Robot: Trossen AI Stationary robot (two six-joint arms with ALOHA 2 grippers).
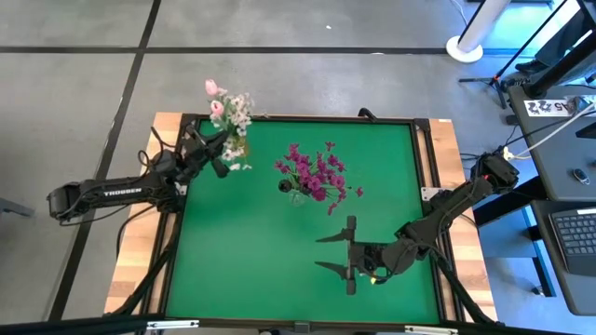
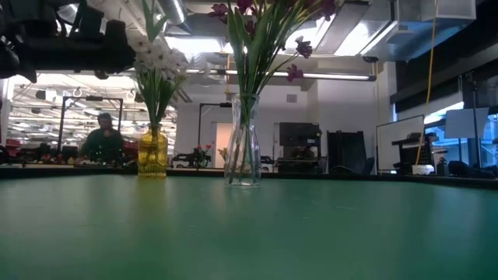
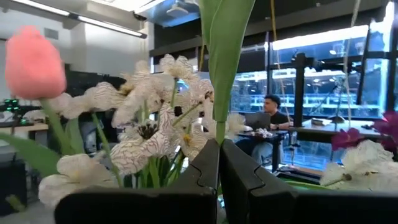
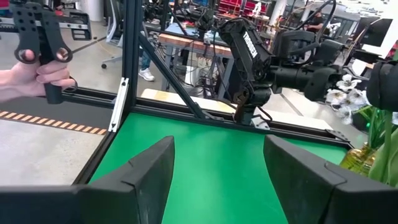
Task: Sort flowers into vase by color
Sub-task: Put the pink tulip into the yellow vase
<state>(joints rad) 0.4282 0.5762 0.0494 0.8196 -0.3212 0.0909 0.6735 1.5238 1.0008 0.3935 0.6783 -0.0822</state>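
The desk (image 1: 233, 270) is covered by a matt, smooth green mat, edged with pale bare wood (image 1: 130, 270). A clear, glossy glass vase (image 2: 243, 152) and an amber, ribbed glass vase (image 2: 152, 153) are seen. The white flowers (image 3: 146, 134), just beyond the left jaws, look like veined cloth. Both grippers (image 4: 217, 180) are finished in matt black plastic.

green table (image 1: 251, 251), yellow vase (image 2: 152, 153), clear vase (image 2: 243, 152)
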